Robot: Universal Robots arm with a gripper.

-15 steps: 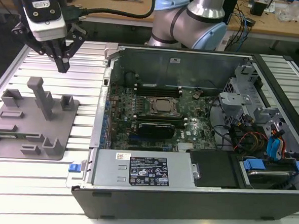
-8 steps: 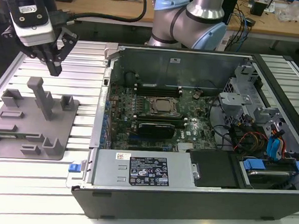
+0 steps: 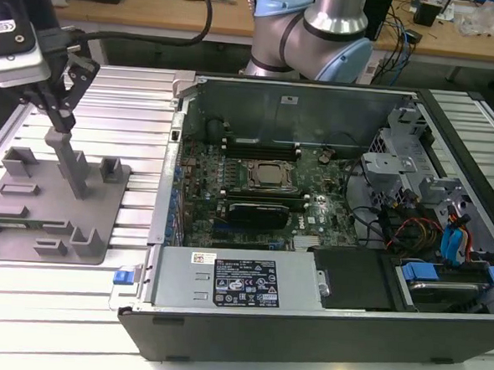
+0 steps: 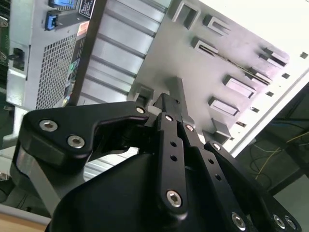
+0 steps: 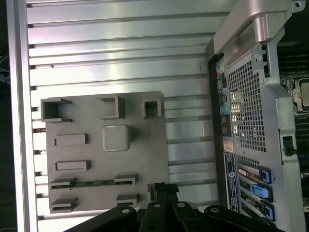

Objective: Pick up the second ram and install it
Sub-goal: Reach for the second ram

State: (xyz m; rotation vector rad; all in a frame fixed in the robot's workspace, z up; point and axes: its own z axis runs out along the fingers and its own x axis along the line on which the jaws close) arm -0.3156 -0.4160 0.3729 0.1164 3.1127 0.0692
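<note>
Gripper (image 3: 62, 128) is held over the grey fixture plate (image 5: 145, 157), fingers apparently pinched together on nothing; the second ram (image 5: 91, 182) is left standing on its long edge in two of the plate's holders, offset sideways from the fingers.

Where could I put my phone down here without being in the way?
In the exterior view, bare ribbed table lies on the near side of the gray fixture plate, and a strip runs between that plate and the computer case. Crowded: the plate's holders with the ram stick, and the case's motherboard and cables.
</note>
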